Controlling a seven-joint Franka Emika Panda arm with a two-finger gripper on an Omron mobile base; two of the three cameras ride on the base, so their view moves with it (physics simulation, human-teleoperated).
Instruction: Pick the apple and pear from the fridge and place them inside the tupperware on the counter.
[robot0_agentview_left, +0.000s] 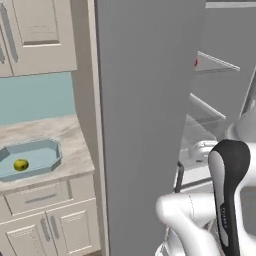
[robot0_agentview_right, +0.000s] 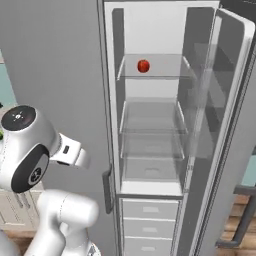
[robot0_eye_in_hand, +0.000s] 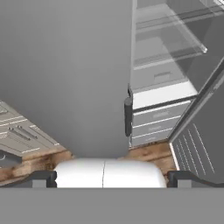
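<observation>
fridge (robot0_agentview_right: 150, 150): right-hand door swung open, left door shut; it stands ahead of the claw and fills most of what the claw faces.
risk, door: I judge the shut left door and the open door's edge the likeliest things for the arm to strike on the way in, since the opening between them is narrow.
risk, shelves: the glass shelves sit close above one another, so a reach that comes in too low or too high could, in my view, knock a shelf edge.
worktop (robot0_agentview_left: 70, 132): off to the claw's left, beyond the shut door.
box (robot0_agentview_left: 47, 150): the blue tray rests on the worktop, well apart from the claw.
claw (robot0_eye_in_hand: 107, 179): two dark tips set wide apart, nothing between them; it points low toward the fridge's drawers and the floor.
pear (robot0_agentview_left: 21, 164): already lying in the box.
apple (robot0_agentview_right: 143, 65): on the top glass shelf, well above and ahead of the claw, inside the open side.
risk, apple: round and glossy, it may roll back if nudged off-centre.
</observation>
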